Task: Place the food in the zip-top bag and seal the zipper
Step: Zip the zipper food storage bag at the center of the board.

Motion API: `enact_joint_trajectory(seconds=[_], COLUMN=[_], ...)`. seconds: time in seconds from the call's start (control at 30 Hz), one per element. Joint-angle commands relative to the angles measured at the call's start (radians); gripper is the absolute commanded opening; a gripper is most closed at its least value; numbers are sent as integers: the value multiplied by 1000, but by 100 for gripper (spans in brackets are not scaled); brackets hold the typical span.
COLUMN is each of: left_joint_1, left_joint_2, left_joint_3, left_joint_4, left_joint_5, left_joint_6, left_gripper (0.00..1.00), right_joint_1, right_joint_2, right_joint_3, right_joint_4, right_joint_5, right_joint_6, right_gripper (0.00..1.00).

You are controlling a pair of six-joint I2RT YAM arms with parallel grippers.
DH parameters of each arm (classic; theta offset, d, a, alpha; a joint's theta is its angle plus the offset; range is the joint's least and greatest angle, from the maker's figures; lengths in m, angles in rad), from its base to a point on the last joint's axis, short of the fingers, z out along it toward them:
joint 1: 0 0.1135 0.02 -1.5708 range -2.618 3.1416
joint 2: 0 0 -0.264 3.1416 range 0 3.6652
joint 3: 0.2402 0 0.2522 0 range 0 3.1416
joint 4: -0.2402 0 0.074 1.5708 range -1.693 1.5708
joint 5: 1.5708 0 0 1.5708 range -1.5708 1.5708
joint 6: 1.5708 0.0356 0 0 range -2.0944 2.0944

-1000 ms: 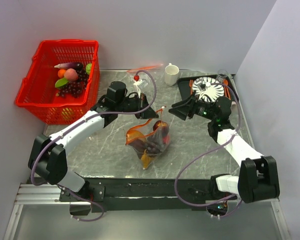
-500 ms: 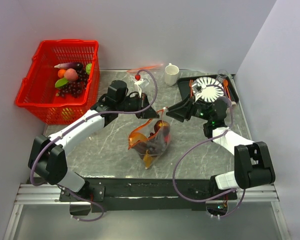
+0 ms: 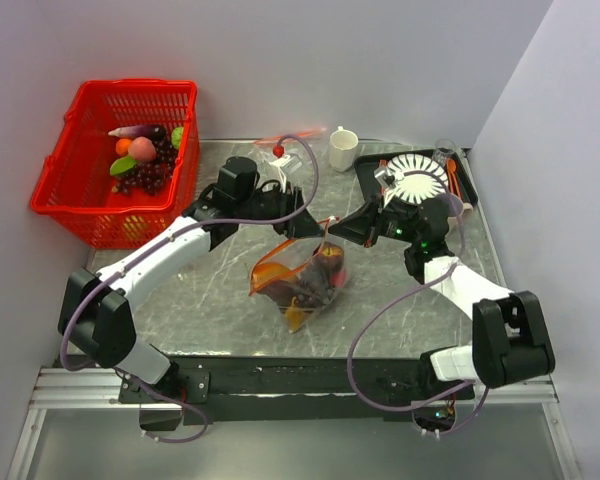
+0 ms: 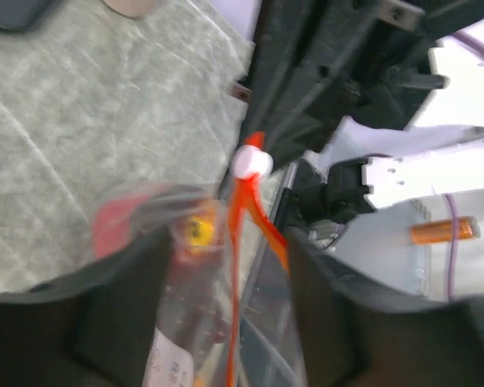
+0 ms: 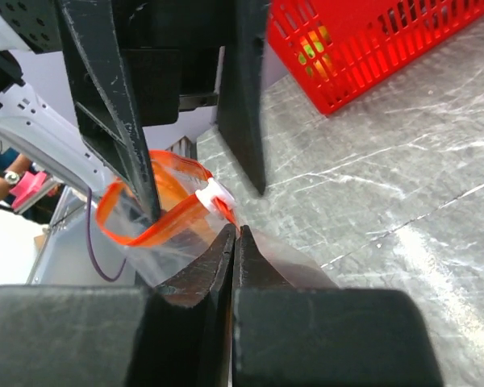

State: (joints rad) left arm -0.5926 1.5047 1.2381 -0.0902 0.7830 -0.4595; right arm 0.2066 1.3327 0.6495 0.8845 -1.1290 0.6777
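Right hand (image 5: pixel 234 239): clenched, with its fingertips pinching the mouth edge of the zip-top bag (image 3: pixel 298 280) just beside the white slider (image 5: pixel 214 193). It holds that corner up.
Left hand (image 3: pixel 305 222): released. Its fingers are spread on either side of the slider, and I cannot tell whether they touch it.
Zipper (image 5: pixel 157 230): the orange-red strip bows into a loop with its two sides apart, so the mouth gapes. The slider sits at the end by the right hand.
Bag position: its body rests on the counter (image 3: pixel 205 295) around the middle, slightly toward the near edge. The mouth is lifted toward the far edge, between the two hands.
Food: the red round fruit (image 4: pixel 117 230) shows through the plastic near the mouth. The dark grape bunch (image 3: pixel 310 285) lies lower in the bag, and an orange-brown curved piece (image 3: pixel 292 318) seems to sit at the bottom.
Done: the filling looks finished, as no task food lies loose on the counter.
Left to do: the seal. The slider probably has to run the whole strip while one hand anchors the end.
Red basket (image 3: pixel 130 88): beyond the far-left corner, holding other toy produce.
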Motion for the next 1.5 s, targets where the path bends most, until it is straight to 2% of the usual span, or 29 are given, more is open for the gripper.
enact_joint_trajectory(seconds=[0.0, 0.13, 0.2, 0.33, 0.43, 0.53, 0.7, 0.9, 1.03, 1.07, 1.1, 1.23, 1.47], left_joint_1=[-4, -4, -4, -4, -7, -27, -79, -142, -153, -153, -153, -153, -153], left_joint_2=[-38, -54, -47, -6, 21, 40, 90, 172, 187, 187, 184, 164, 123], left_joint_3=[70, 220, 267, 359, 398, 422, 457, 530, 543, 543, 541, 520, 488], left_joint_4=[-61, -227, -275, -316, -341, -371, -442, -563, -579, -577, -576, -563, -563], left_joint_5=[-88, -200, -197, -145, -73, -28, -45, -131, -149, -159, -163, -169, -188], left_joint_6=[65, 194, 219, 272, 315, 373, 488, 565, 562, 561, 559, 559, 570], left_gripper=[70, 78, 78, 77, 70, 71, 76, 62, 45, 45, 45, 62, 60], right_joint_1=[19, 63, 80, 89, 93, 96, 94, 96, 97, 96, 97, 96, 96], right_joint_2=[-134, -222, -239, -237, -236, -228, -208, -204, -201, -199, -198, -193, -171], right_joint_3=[12, 21, 38, 52, 58, 71, 95, 99, 102, 105, 104, 107, 107], right_joint_4=[-135, -320, -387, -415, -424, -440, -458, -458, -453, -453, -456, -472, -453], right_joint_5=[67, 127, 130, 124, 123, 117, 98, 100, 94, 97, 97, 101, 92], right_joint_6=[-65, -168, -205, -208, -207, -204, -194, -190, -187, -187, -188, -201, -185], right_gripper=[0, 0, 0, 0, 0, 0, 0, 0, 0, 0, 0, 0, 0])
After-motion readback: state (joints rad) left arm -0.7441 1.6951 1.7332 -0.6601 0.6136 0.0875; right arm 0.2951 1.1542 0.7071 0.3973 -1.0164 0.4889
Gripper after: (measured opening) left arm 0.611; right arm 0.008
